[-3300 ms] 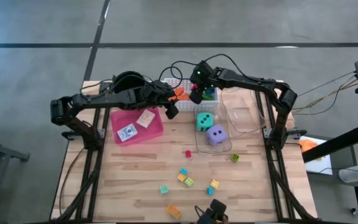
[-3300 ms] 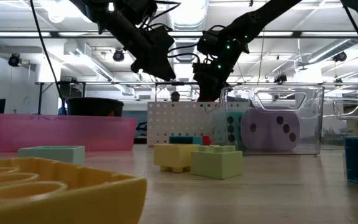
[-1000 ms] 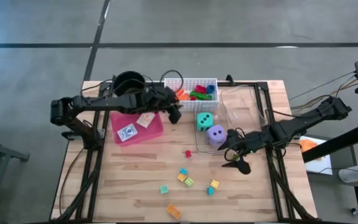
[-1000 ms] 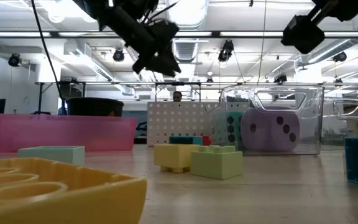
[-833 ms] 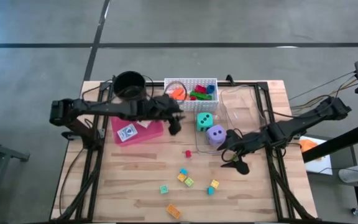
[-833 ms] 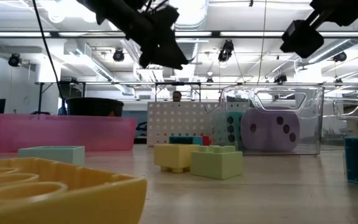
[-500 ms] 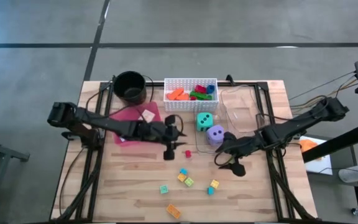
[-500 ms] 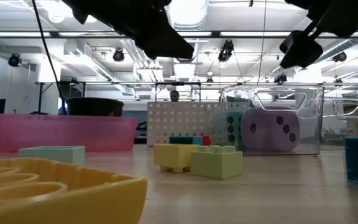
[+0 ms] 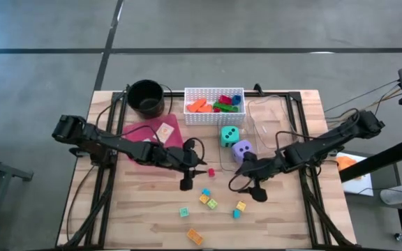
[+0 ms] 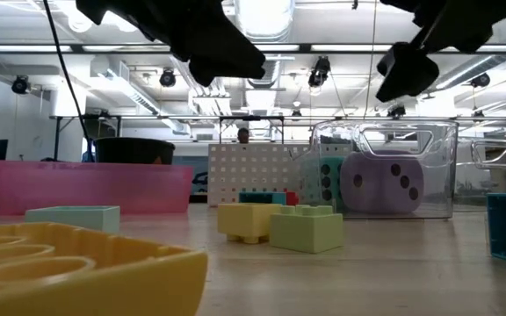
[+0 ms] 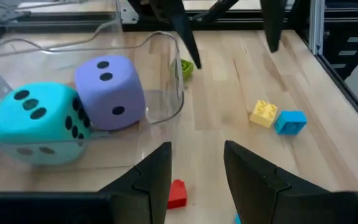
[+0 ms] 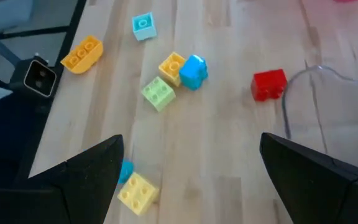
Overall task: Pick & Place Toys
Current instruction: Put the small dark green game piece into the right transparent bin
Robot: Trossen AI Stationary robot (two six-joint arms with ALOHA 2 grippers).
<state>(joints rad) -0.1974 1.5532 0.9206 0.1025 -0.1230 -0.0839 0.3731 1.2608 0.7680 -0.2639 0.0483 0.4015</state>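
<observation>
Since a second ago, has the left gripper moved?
Yes. In the high view the left gripper has come away from the white basket, out over the bare table near the red block.

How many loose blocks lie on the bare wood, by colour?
red block: 1
yellow blocks: 2
blue blocks: 2
green blocks: 2
teal block: 1
orange block: 1
Total: 9

Two black jointed arms, looping black cables
</observation>
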